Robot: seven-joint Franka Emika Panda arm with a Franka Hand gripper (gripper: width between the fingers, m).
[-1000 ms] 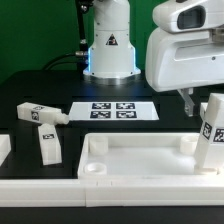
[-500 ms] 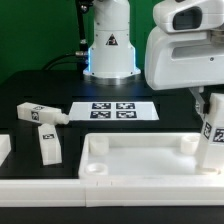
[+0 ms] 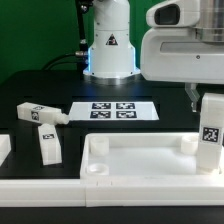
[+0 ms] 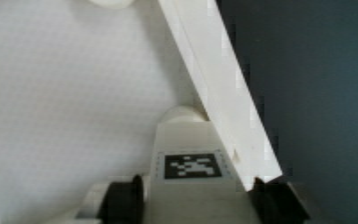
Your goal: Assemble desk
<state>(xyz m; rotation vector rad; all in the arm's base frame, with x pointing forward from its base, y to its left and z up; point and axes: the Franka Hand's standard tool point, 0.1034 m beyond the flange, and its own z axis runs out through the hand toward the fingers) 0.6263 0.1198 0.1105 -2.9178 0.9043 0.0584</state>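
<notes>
In the exterior view, the robot's base [image 3: 108,48] stands at the back of the dark table [image 3: 60,95], with the marker board [image 3: 113,110] lying flat just in front of it. The tabletop [image 3: 140,158] lies nearest the camera, its raised rim facing up. At its near corner, toward the exterior view's right, an upright leg [image 3: 210,135] stands on the tabletop with its tag facing the camera. The gripper [image 3: 203,98] comes down onto the top end of this leg from under the arm's big white casing. Only one dark finger [image 3: 191,97] shows here, just beside the leg's top. Two loose legs lie on the table toward the exterior view's left, apart from the tabletop. One leg [image 3: 40,113] lies on its side near the marker board. The other leg [image 3: 48,147] is closer to the camera. A long white strip [image 3: 100,190] runs along the tabletop's near side. A white piece [image 3: 4,150] is cut off at the picture's edge, and I cannot tell what it is.

In the wrist view, the gripper [image 4: 197,195] holds the upright leg [image 4: 194,140] narrowly. Dark fingers [image 4: 123,200] sit close against two opposite sides of the leg, and its tag [image 4: 194,166] shows between them. Beyond the leg lie the tabletop's flat white face [image 4: 69,100] and its rim [image 4: 202,60], with the dark table past the rim.
</notes>
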